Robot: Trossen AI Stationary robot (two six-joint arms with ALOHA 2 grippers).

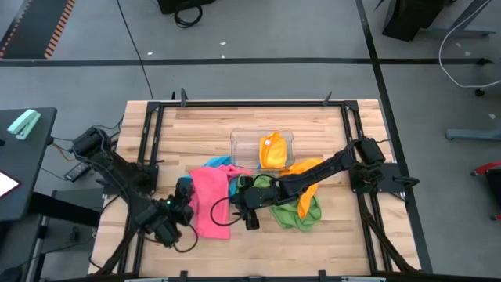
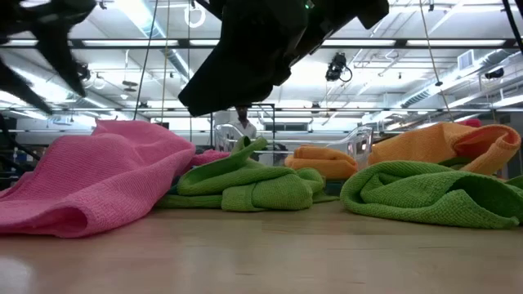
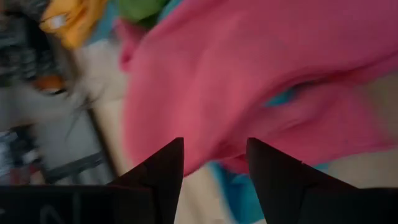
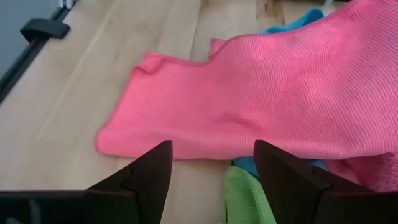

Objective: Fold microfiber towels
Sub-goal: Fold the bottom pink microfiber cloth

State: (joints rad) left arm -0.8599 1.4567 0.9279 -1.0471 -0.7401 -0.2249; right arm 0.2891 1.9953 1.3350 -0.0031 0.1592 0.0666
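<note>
Towels lie bunched at the middle of the wooden worktop (image 1: 211,258) in the high view: a pink towel (image 1: 208,200) spread flat, a blue towel (image 1: 218,164) peeking out at its far edge, a green towel (image 1: 301,210) to its right, an orange towel (image 1: 307,167) behind that, and another orange one in the clear tray (image 1: 239,141). The left tool (image 1: 185,197) sits at the pink towel's left edge; the right tool (image 1: 243,205) hovers at its right edge.

From the low view, the pink towel (image 2: 90,175) humps on the left, green folds (image 2: 245,184) lie in the middle, with a second green heap on the right and orange cloth (image 2: 445,147) behind it. A dark arm hangs overhead.

The left wrist view, blurred, shows the left tool (image 3: 214,163) with fingers parted, seemingly gripping nothing, pink cloth just ahead.

The right wrist view shows the right tool (image 4: 212,163) open wide and empty above the pink towel's edge, green (image 4: 245,199) beneath.
</note>
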